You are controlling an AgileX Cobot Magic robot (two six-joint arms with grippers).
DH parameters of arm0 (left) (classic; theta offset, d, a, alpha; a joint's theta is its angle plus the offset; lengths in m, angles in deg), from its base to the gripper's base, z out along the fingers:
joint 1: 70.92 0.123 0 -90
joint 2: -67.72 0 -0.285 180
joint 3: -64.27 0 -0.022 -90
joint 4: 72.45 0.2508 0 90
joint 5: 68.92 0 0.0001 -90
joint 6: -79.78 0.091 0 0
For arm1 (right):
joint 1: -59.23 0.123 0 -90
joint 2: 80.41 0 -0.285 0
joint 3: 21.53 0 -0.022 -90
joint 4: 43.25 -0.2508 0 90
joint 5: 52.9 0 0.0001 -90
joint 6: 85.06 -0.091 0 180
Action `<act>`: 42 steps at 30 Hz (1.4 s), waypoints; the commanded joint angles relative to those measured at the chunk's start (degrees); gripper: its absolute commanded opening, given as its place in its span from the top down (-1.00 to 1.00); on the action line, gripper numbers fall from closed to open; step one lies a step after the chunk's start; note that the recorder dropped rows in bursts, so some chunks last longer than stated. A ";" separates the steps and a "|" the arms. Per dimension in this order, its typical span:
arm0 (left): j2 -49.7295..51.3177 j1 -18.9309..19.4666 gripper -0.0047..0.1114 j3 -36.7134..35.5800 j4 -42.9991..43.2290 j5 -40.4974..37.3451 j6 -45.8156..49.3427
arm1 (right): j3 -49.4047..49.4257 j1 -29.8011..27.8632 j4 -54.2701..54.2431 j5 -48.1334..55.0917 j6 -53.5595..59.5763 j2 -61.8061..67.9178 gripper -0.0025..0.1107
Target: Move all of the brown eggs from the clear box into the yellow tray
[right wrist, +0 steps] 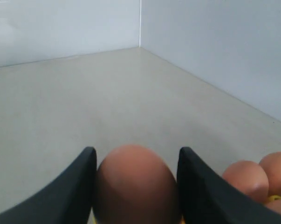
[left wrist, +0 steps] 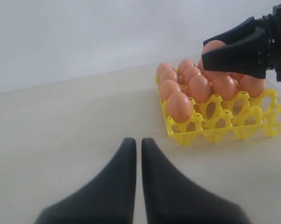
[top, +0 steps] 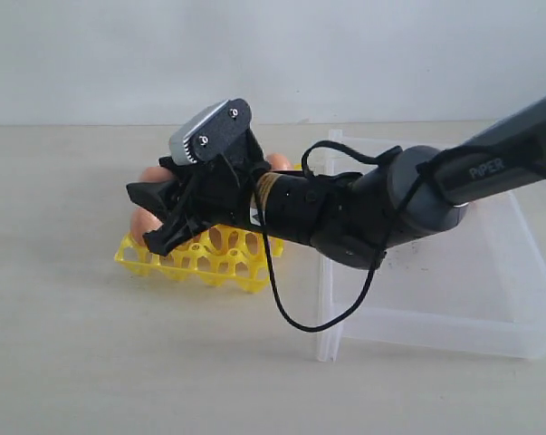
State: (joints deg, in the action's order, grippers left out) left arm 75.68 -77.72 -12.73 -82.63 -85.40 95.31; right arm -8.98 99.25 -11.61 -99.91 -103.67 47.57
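Above the yellow lattice tray [left wrist: 224,128], the right gripper's [right wrist: 136,154] matte black fingers clasp one smooth oval brown egg [right wrist: 135,191]; the left gripper [left wrist: 136,142] sits closed, empty.

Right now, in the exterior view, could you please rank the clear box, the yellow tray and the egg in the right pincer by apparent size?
Largest: clear box.
Next: yellow tray, though the arm hides part of it.
Smallest: held egg.
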 commanded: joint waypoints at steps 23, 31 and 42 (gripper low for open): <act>-0.17 -0.34 0.85 -0.22 0.09 0.22 0.01 | -8.01 -2.42 7.09 5.09 -6.63 7.78 0.96; -0.17 -0.34 0.85 -0.22 0.09 0.22 0.01 | -10.74 -2.42 7.21 8.17 -9.00 9.60 0.96; -0.17 -0.34 0.85 -0.22 0.09 0.22 0.01 | -10.87 -2.42 7.46 8.93 -9.40 11.46 0.96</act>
State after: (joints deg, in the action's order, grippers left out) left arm 75.68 -77.72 -12.73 -82.63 -85.40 95.31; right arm -19.58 97.07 -3.90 -91.65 -112.78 58.96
